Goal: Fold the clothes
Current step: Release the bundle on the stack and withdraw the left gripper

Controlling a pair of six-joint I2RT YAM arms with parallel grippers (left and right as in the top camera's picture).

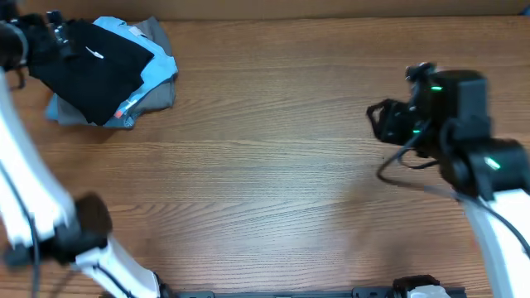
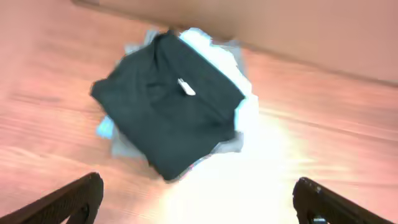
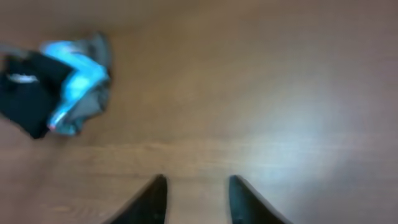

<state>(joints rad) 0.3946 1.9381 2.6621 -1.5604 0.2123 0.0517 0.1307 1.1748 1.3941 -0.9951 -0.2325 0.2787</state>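
The black garment (image 1: 91,66) lies folded on top of a pile at the table's far left corner, its small white neck label (image 1: 96,55) facing up. It also shows in the left wrist view (image 2: 168,112) and, small, in the right wrist view (image 3: 25,99). My left gripper (image 1: 29,40) hovers at the pile's left edge; its fingers (image 2: 199,186) are spread wide and empty. My right gripper (image 1: 377,120) is over bare table at the right, open and empty (image 3: 196,183).
Under the black garment lie a light blue shirt (image 1: 159,62) and a grey folded garment (image 1: 157,95), also seen in the right wrist view (image 3: 78,81). The wooden table (image 1: 273,165) runs to a back edge just behind the pile.
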